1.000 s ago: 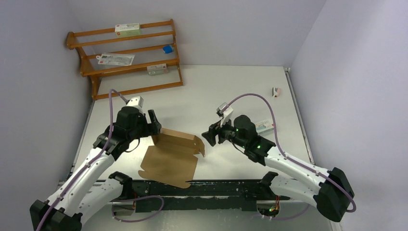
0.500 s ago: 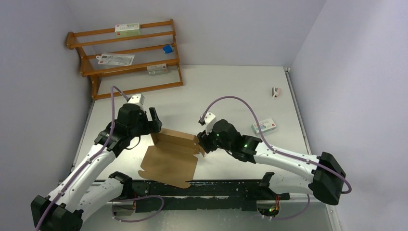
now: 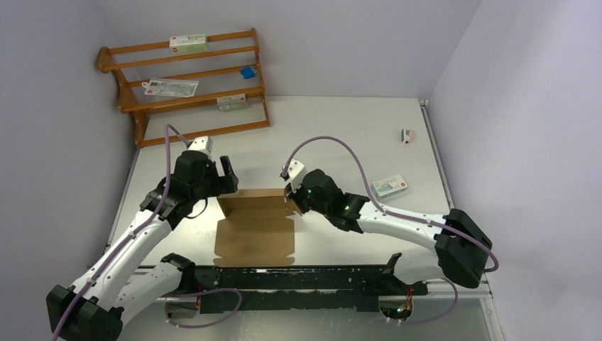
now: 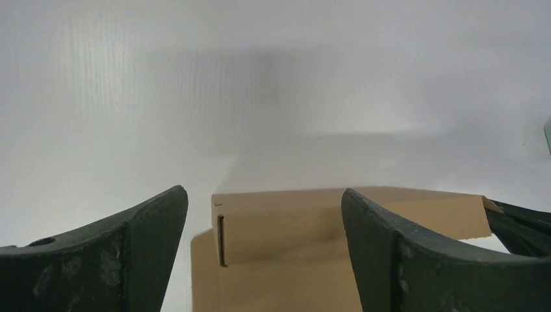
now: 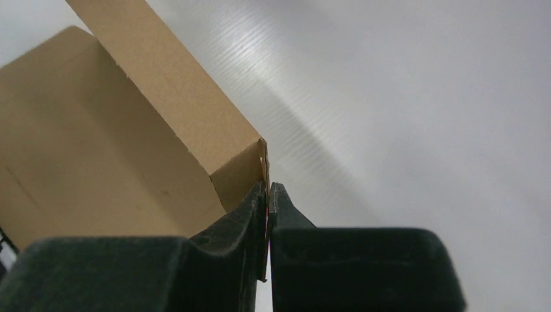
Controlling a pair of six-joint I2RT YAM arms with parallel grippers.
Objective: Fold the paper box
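1. At the far right corner of the plain brown corrugated cardboard paper box (image 5: 97,149), the right gripper (image 5: 268,188) is pinched together on the thin edge of a raised side flap, with the cardboard sandwiched between its black fingers.
2. Over at the far left corner, the left gripper (image 4: 263,194) hangs with its fingers spread wide. The box's upright back wall shows between them; one finger is clear of it, and whether the other touches it cannot be told.
3. Between the two arms, the paper box (image 3: 255,231) lies on the white surface (image 3: 341,135). Its back wall stands up along the far edge, and its flat panel reaches toward the arm bases.
4. Behind the right arm, well apart from the box, lies a small white printed carton (image 3: 390,186).
5. Against the far left corner stands a slatted orange-brown wooden rack (image 3: 188,85) holding a few small packages.
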